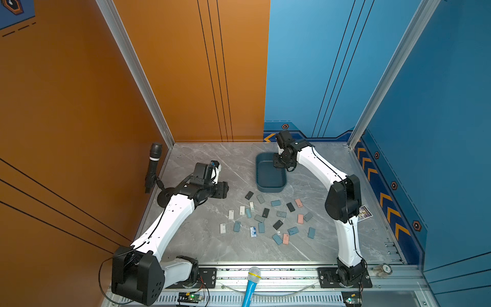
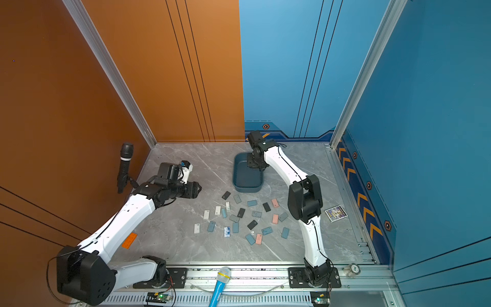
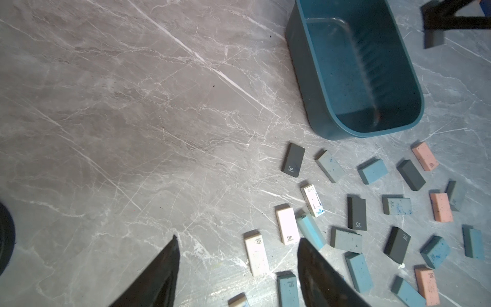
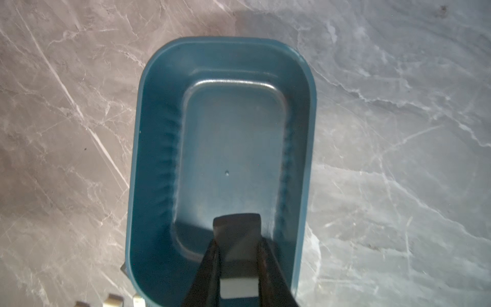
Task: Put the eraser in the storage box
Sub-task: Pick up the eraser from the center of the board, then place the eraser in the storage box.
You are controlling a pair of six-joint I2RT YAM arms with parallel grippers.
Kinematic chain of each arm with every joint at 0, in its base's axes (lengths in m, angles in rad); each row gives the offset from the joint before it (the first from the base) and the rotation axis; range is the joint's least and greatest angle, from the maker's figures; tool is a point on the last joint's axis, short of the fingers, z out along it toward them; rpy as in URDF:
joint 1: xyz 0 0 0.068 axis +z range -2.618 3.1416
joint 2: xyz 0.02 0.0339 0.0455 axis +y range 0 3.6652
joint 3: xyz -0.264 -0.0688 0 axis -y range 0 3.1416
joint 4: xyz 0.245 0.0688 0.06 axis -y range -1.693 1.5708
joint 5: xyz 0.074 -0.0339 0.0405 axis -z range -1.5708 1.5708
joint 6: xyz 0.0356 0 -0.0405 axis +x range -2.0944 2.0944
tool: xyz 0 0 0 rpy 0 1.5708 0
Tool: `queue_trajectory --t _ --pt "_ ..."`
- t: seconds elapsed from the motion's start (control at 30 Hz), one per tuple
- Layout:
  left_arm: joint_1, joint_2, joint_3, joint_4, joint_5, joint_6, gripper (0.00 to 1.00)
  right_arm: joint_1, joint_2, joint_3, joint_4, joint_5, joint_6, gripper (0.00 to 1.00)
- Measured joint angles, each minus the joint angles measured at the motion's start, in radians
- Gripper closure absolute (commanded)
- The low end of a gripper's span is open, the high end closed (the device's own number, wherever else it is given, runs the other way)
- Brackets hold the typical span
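Observation:
The dark teal storage box (image 1: 271,189) (image 2: 247,188) stands on the marble table toward the back. Over its far half hangs my right gripper (image 1: 282,164) (image 4: 237,240), shut on a dark grey eraser (image 4: 236,228) that sticks out past the fingertips above the box floor. The box (image 4: 135,159) holds nothing else. In the left wrist view that eraser (image 3: 434,37) shows beside the box (image 3: 305,79). My left gripper (image 1: 225,190) (image 3: 237,238) is open and holds nothing, above the table left of several loose erasers (image 1: 265,218) (image 3: 256,252).
Pink, blue, black, white and grey erasers lie scattered in front of the box. A black microphone (image 1: 153,167) on a stand is at the left wall, a blue microphone (image 1: 251,284) at the front rail, and a printed card (image 1: 364,212) behind the right arm.

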Motion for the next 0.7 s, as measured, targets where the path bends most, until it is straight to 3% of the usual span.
queue_trajectory --t 0.3,0.7 --pt "-0.002 0.008 0.000 0.000 0.018 -0.006 0.30 -0.004 0.226 0.205 -0.029 -0.006 0.015 0.79" --pt "-0.001 0.038 0.000 0.001 0.026 -0.009 0.30 -0.028 0.333 0.321 -0.034 0.034 0.052 0.76"
